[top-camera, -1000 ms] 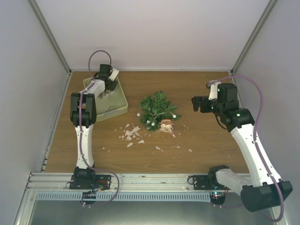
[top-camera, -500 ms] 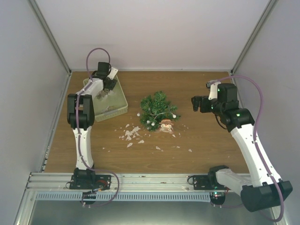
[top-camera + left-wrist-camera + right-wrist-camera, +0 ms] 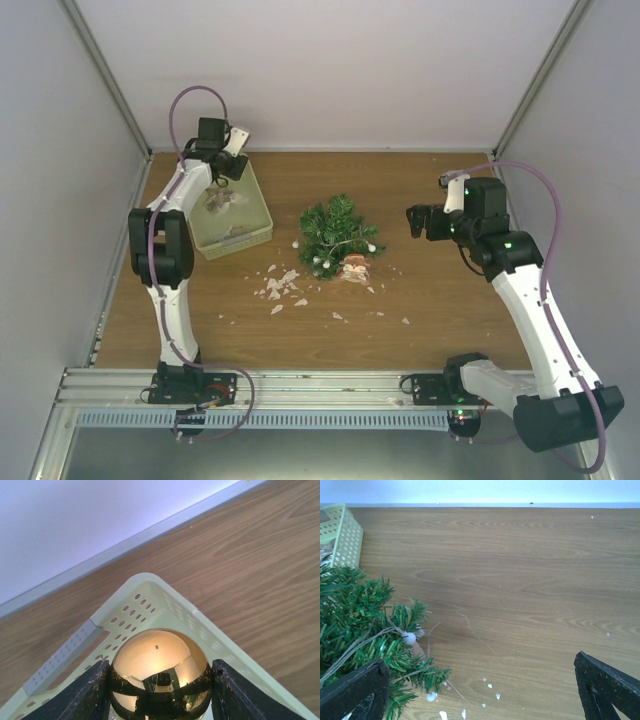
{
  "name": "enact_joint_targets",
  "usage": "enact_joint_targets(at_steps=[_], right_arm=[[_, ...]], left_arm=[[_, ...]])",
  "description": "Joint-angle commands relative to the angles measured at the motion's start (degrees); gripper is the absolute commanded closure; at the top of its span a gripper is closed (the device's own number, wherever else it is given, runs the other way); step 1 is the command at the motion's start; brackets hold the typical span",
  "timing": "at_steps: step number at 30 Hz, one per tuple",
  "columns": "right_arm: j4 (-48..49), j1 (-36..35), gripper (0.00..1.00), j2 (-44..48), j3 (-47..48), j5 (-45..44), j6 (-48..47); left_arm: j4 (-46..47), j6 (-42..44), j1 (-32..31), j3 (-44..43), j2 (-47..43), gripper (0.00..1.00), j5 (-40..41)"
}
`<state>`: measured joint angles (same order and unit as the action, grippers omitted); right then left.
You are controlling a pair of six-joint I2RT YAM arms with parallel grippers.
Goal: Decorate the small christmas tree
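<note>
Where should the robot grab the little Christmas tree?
Probably the brownish pot at the near end of the small christmas tree: it looks firm, while bushy branches would squash. The open right gripper sits to the tree's right, so coming from that side looks easiest.

A pale green perforated plastic basket sits upper left on the wooden counter; white fragments litter the centre.

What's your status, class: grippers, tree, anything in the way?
Left gripper: jaws clamp gold bauble over basket corner. Right gripper: jaws open beside small christmas tree. White fragments scattered near tree.
</note>
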<state>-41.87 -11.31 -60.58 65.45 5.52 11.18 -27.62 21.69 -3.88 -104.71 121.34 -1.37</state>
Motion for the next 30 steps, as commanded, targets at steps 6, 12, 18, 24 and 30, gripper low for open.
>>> enact_joint_targets(at_steps=[6, 12, 18, 24, 30], right_arm=[[3.19, 0.55, 0.01, -0.51, 1.83, 2.55, -0.24], [3.46, 0.50, 0.00, 0.08, 1.23, 2.73, 0.12], [3.75, 0.53, 0.00, 0.24, 0.49, 3.05, 0.20], [3.69, 0.47, 0.00, 0.32, 0.26, 3.11, 0.37], [3.75, 0.46, 0.00, 0.54, -0.73, 3.45, 0.83]], left_arm=[[-4.60, -4.43, -0.34, -0.63, -9.25, 0.48, -11.01], [-7.90, -5.43, -0.42, -0.34, -14.29, 0.47, -16.74], [-9.28, -5.73, -0.43, 4.24, -20.41, 0.46, -25.65], [-9.57, -5.62, -0.42, 10.19, -26.83, 0.46, -41.22], [-9.51, -7.20, -0.42, 13.33, -30.24, 0.46, -50.76]])
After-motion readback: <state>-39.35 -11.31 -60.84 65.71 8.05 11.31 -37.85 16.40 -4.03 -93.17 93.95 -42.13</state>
